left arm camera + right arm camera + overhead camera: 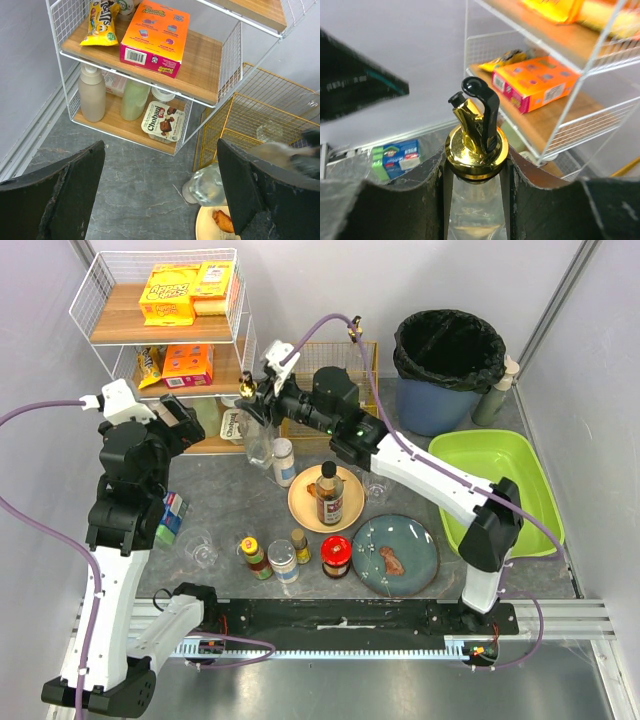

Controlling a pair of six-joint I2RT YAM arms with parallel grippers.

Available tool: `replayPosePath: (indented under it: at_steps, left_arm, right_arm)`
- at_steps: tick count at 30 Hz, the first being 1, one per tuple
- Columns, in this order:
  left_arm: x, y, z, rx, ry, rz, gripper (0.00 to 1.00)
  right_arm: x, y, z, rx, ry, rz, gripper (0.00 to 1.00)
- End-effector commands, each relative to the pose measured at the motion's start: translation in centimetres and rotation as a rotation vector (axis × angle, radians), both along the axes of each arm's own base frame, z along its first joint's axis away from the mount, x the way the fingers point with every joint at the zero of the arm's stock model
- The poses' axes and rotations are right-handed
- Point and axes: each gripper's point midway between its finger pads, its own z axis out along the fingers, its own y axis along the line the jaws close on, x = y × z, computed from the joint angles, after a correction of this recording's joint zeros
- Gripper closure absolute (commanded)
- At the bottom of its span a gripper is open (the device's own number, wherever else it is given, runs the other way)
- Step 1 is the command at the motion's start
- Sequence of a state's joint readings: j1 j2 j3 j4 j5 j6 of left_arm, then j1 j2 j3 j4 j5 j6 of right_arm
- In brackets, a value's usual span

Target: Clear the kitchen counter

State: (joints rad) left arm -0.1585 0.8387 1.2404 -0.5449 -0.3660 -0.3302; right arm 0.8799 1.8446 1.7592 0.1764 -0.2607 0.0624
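Kitchen counter surface (225, 515), dark and mottled, below both arms, not yet cleared: jars (336, 556) and a blue plate (415, 540) across its middle. Right tool (476, 170) clamped narrow on the gold-capped neck of a glass oil bottle (476, 147), far left, just beside the wire rack (95, 300). Left tool (160, 150) wide, empty. Step in hand, probably: removing the bottle. Next: carry it right and back, over to the yellow wire basket.

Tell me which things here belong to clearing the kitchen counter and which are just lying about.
Job: kitchen counter; glass pourer bottle, gripped by the right gripper; tan plate with sauce bottle; blue plate; red-lidded jar; spice jars; yellow wire basket.
Lying about: trash bin; wire rack with its cereal boxes.
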Motion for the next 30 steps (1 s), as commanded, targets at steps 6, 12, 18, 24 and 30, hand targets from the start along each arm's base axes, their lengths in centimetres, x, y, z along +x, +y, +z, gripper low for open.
replayPosePath:
  at_steps: [6,12,18,24,30]
  left_arm:
    - [-0.1,0.5,0.3,0.029,-0.015,0.019,0.02]
    - [0.0,0.5,0.4,0.032,-0.016,0.018,0.02]
    - [0.1,0.3,0.2,0.043,-0.003,0.004,0.01]
    - [0.2,0.3,0.1,0.042,0.007,0.006,0.01]
    - [0.6,0.1,-0.2,0.036,0.023,-0.001,0.02]
  right_arm:
    - [1.5,-9.2,17.0,0.269,-0.239,-0.338,1.0]
    - [6.1,-12.2,17.6,0.293,-0.25,-0.556,1.0]
    - [12.3,-14.5,18.8,0.372,-0.274,-0.692,1.0]
    - [16.6,-15.5,18.1,0.423,-0.318,-0.784,1.0]
    - [18.3,-16.6,17.6,0.477,-0.391,-0.842,1.0]
